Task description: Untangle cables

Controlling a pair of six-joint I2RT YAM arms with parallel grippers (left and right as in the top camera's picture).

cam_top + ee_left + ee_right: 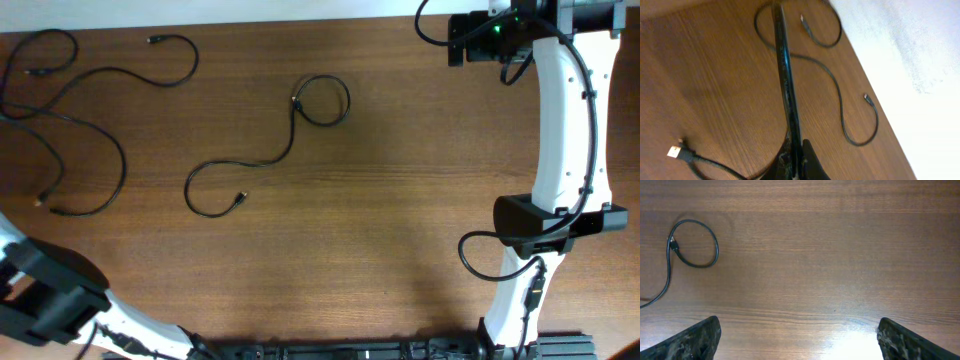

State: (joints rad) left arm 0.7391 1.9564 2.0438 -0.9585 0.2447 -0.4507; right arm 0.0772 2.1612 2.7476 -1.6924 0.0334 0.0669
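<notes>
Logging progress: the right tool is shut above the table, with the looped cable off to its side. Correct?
No: the right tool is wide open, per the right wrist view. It is above the table, the looped cable off to its side.

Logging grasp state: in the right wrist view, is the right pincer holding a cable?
No, the right pincer stands open and empty over the table, with the looped cable lying apart at the left.

Cables (100,70) sprawled on the table (400,200) at left, one cable (262,160) apart at centre
</notes>
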